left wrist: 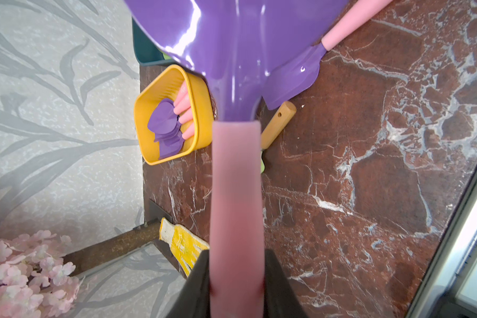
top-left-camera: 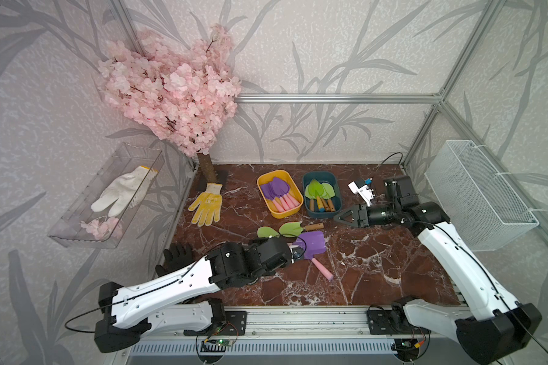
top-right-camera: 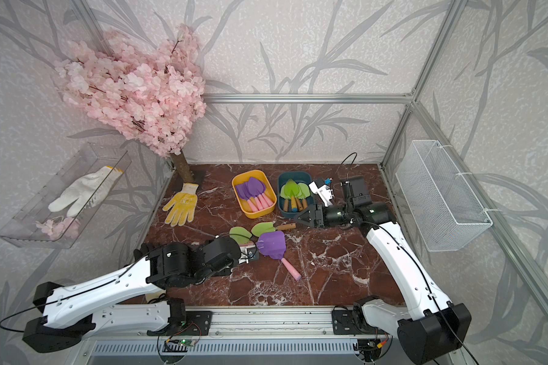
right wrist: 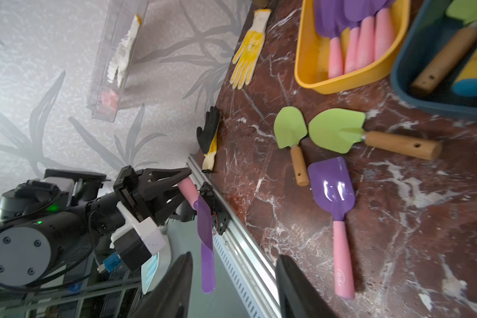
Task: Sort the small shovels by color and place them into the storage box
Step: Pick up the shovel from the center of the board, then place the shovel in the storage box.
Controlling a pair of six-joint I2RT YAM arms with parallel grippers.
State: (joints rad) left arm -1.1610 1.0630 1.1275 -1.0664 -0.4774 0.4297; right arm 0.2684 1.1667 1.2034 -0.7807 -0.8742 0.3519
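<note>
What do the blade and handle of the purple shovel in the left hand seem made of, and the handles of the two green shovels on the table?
Purple shovel in the left hand: blade glossy, sharp highlights, so plastic or enamelled metal, unclear which. Pink handle: matte, no shine, probably foam or soft rubber. Green shovels' handles: pale, matte wood, each with a drilled hole.

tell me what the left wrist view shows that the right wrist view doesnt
Only left wrist: the pink blossom tree's crown. Only right wrist: the black glove, the white glove in the clear plastic tray, and the smaller light green wooden-handled shovel. Both: the yellow-orange plastic tub, the yellow glove, and the pink-handled purple shovel in the left gripper.
</note>
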